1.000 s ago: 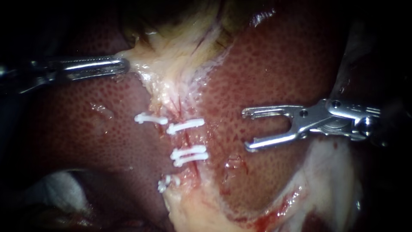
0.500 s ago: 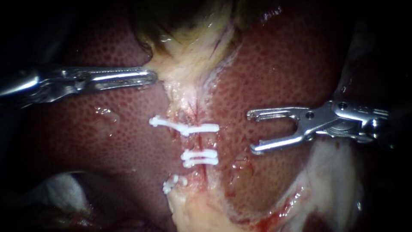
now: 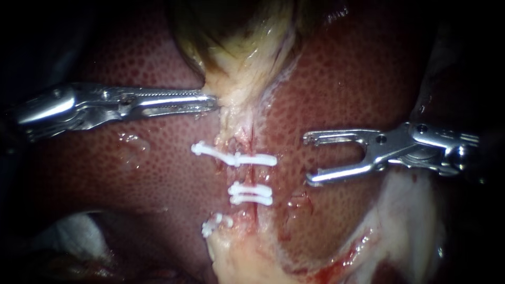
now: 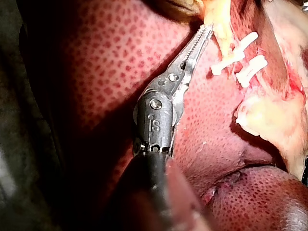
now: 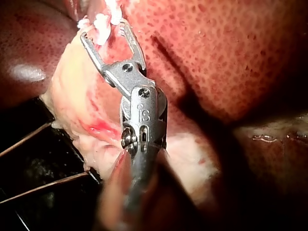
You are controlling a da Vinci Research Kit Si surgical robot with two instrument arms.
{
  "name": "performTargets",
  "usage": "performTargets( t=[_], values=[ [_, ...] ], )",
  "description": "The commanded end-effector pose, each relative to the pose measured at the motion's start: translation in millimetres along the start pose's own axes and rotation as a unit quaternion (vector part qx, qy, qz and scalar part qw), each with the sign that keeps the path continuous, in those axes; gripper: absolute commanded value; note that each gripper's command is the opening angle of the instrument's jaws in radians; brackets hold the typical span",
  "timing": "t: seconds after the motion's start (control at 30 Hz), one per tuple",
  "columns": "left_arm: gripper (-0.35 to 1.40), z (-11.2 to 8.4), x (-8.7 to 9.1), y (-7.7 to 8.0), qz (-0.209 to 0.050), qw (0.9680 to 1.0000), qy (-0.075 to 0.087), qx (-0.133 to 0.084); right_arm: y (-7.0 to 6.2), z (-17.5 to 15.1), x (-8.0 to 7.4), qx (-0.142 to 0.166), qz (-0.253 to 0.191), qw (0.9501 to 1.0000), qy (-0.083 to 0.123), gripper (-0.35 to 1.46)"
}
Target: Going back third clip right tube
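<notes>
Clearly, left instrument (image 3: 212,100) clamped on pale yellowish tissue strand (image 3: 239,87); right instrument (image 3: 306,159) jaws spread wide, empty, over mottled red liver (image 3: 357,79), near white plastic clips (image 3: 258,159).

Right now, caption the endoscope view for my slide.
The left instrument grips pale tissue above the white clips; the right instrument, open, hovers beside them over the liver.
</notes>
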Motion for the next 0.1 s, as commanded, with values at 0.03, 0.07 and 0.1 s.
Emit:
performTargets(
  t=[0.03, 0.07, 0.1],
  values=[
    [-0.35, 0.0, 0.0, 0.0, 0.000, 1.0000, 0.000, 0.000, 0.0, 0.0, 0.0, 0.000, 0.000, 1.0000, 0.000, 0.50],
    [-0.35, -0.1, 0.0, 0.0, 0.000, 1.0000, 0.000, 0.000, 0.0, 0.0, 0.0, 0.000, 0.000, 1.0000, 0.000, 0.50],
    [-0.35, -0.1, 0.0, 0.0, 0.000, 1.0000, 0.000, 0.000, 0.0, 0.0, 0.0, 0.000, 0.000, 1.0000, 0.000, 0.50]
  ],
)
